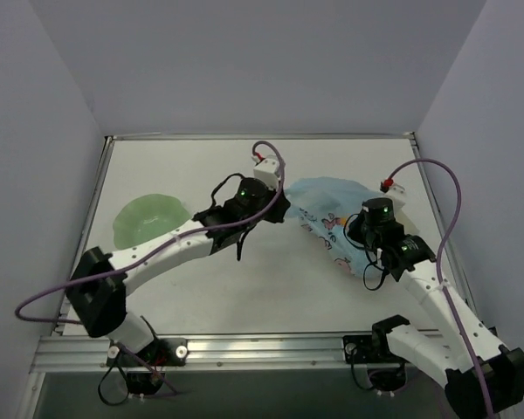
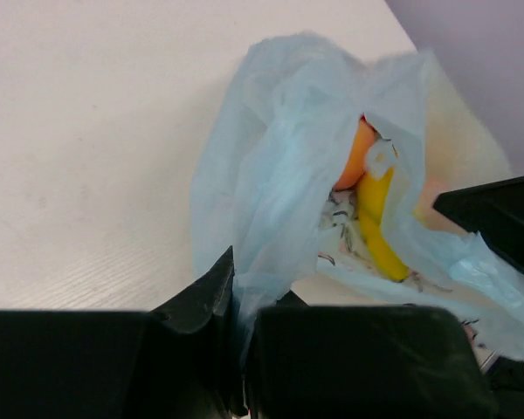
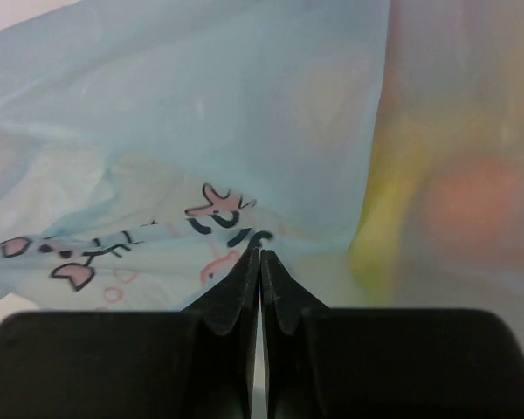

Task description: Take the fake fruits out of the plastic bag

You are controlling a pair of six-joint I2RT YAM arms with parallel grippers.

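The plastic bag (image 1: 327, 205) lies crumpled at the back right of the table, light blue with a pink and black print. My left gripper (image 1: 279, 208) is shut on a fold of the bag's film (image 2: 271, 218) at its left edge (image 2: 240, 292). Through the opening in the left wrist view I see an orange fruit (image 2: 358, 155), a yellow banana-like piece (image 2: 377, 223) and a peach-pink one (image 2: 432, 196) behind the film. My right gripper (image 1: 358, 234) is shut with its tips (image 3: 260, 255) in front of the printed film (image 3: 157, 157). Yellow (image 3: 384, 236) and orange-pink (image 3: 472, 205) fruits show blurred through it.
A pale green round plate (image 1: 148, 218) sits at the left of the table. Walls close in the table at the back and on both sides. The black body of the right gripper (image 2: 498, 223) shows at the right edge of the left wrist view.
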